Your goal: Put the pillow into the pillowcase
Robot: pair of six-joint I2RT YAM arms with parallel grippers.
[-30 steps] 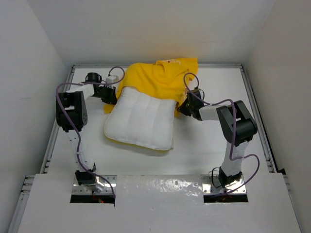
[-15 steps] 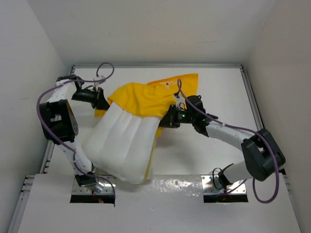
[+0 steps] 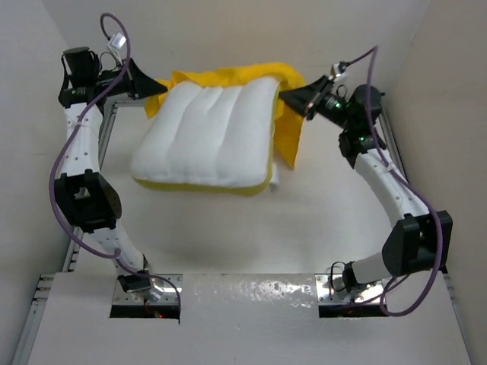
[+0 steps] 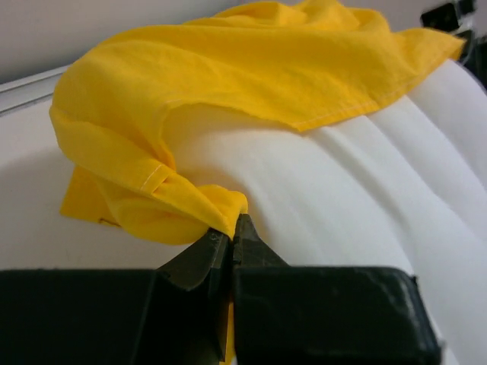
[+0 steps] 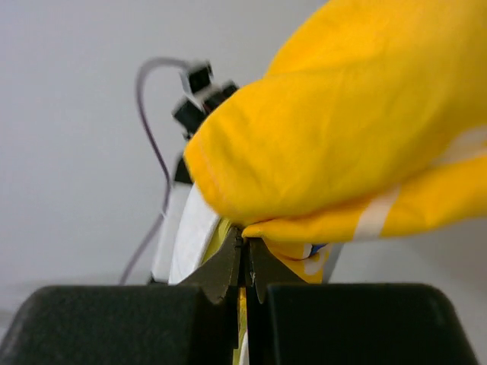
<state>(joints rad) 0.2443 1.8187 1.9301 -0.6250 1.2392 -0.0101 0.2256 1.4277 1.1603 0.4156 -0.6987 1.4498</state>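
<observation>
Large white quilted puffy pillow (image 3: 213,133): held up in the air above the white counter (image 3: 228,236). Far end looks lifted, near end low. Only the far edge is under the thin bright-yellow fabric pillowcase (image 3: 228,76); most of the white body is bare. Yellow strip along the pillow's near edge; can't tell if it's an edge band or the case's lower layer.

Progress (my read): insertion begun, not far along. Case mouth covers one end only. Left to do: get the bulk of the pillow in, then draw the case down over the near end.

L claw (image 4: 232,228): fingers together, clamped on a bunched hem of the case at the pillow's far-left corner. R claw (image 5: 245,239): likewise pinched tight on a fold of yellow fabric at the far-right corner. A flap of case hangs down the pillow's right side. Both arms raised, case spread btw them.

Writing: none legible. R wrist view shows a scrap of blue/white print and a pale stripe on the fabric beside the claw, too little to read. No brand or label seen.
</observation>
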